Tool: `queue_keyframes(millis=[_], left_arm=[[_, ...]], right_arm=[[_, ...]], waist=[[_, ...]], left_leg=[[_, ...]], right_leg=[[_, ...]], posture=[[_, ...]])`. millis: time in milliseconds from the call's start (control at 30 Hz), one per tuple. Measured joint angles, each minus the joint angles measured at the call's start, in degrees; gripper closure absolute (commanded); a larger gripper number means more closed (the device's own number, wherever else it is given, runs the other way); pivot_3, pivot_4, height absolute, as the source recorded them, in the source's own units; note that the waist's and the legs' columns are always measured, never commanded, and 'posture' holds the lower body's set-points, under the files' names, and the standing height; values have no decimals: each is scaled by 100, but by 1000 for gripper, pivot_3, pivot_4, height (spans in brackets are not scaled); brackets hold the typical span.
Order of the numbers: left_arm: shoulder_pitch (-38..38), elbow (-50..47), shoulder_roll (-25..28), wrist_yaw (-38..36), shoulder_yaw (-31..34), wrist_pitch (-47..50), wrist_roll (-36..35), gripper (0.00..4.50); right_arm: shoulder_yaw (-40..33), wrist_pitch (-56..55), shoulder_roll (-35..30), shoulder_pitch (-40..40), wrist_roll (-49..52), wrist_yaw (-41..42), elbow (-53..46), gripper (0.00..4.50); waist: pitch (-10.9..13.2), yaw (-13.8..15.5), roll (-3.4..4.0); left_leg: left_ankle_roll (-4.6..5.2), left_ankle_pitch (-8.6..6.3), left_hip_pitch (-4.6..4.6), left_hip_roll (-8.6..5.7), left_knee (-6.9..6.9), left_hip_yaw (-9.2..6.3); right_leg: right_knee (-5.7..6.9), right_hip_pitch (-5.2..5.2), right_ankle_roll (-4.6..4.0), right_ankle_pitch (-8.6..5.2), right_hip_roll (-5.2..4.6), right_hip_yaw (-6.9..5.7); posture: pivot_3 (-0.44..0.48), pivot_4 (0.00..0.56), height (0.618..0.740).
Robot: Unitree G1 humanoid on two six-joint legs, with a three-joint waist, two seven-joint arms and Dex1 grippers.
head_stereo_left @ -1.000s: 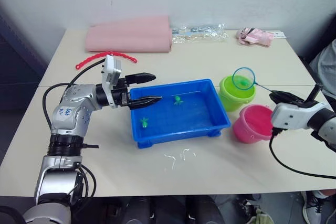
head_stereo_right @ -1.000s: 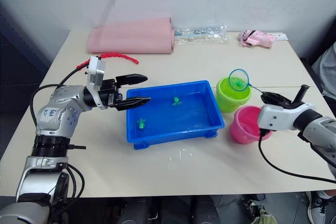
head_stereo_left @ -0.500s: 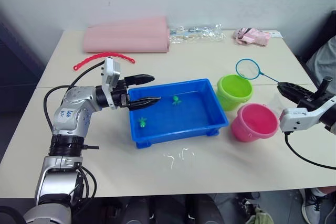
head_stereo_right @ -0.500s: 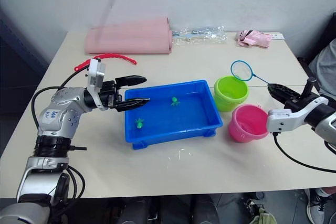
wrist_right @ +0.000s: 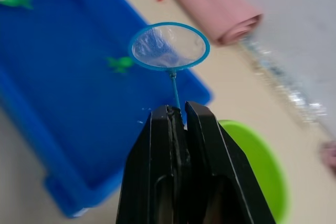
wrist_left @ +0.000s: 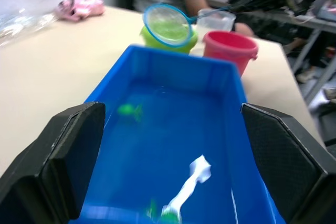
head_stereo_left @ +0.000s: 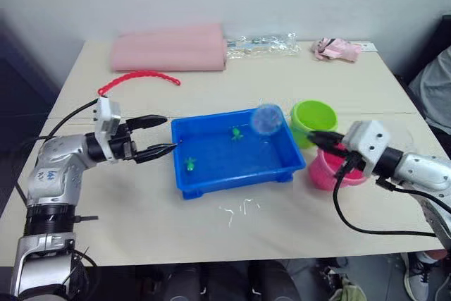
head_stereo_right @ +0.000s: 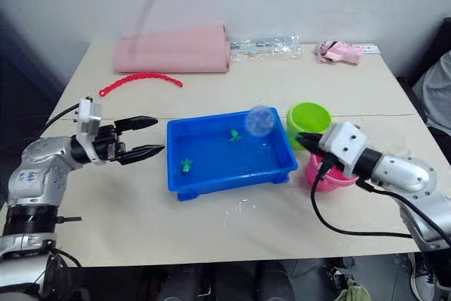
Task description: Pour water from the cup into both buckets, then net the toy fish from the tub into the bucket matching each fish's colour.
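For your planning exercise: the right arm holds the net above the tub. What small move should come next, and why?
Probably lower the net into the tub toward the nearer green fish. The right gripper is shut on the net's handle, the hoop hangs empty over the tub's far right corner, and two green fish lie in the tub.

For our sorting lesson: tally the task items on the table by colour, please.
Blue: 2, rectangular plastic tub, round hoop net
Green: 3, lime plastic bucket, two tiny toy fish
Pink: 1, plastic bucket
Clear: 1, plastic cup
Total: 7
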Motion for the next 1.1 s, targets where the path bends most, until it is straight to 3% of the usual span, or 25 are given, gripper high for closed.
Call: queue_keyframes(millis=[100,167,367,667,900,1100], left_arm=[[371,-373,115,151,215,29,-20,25],[457,-582,180,188,226,118,-57,25],[503,-1023,286,262,243,403,-156,25],[437,-1229,245,382,145,583,-181,25],[409,-1247,190,449,76,609,-181,25],[399,-1248,162,486,19,615,-181,25]], right_arm=[[601,1998,-82,-564,500,327,-468,4500],[797,2744,-65,-846,512,350,-543,4500],[1313,3942,283,-1428,310,389,-449,4500],[1593,3806,1653,-2073,-440,206,759,4500],[1432,3226,2133,-2109,-817,63,1164,4500],[1202,2411,2217,-1607,-975,174,941,4500]], waist=[[0,70,0],[0,52,0],[0,40,0],[-1,38,-2],[-1,30,-2],[-1,37,-2]], left_leg=[[16,-10,-15,-26,16,-12],[16,-10,-17,-26,15,-11],[15,-10,-17,-26,12,-7],[14,-10,-21,-28,10,4],[13,-10,-20,-25,8,5],[12,-11,-21,-25,6,5]], right_leg=[[-3,-3,0,0,-51,-13],[-1,-5,0,0,-56,-19],[4,-7,0,0,-49,-34],[10,-14,1,0,-42,-30],[7,-14,1,0,-37,-29],[5,-14,1,0,-36,-28]], posture=[[0,150,740],[0,150,740],[0,150,740],[0,150,740],[0,150,740],[0,150,740]])
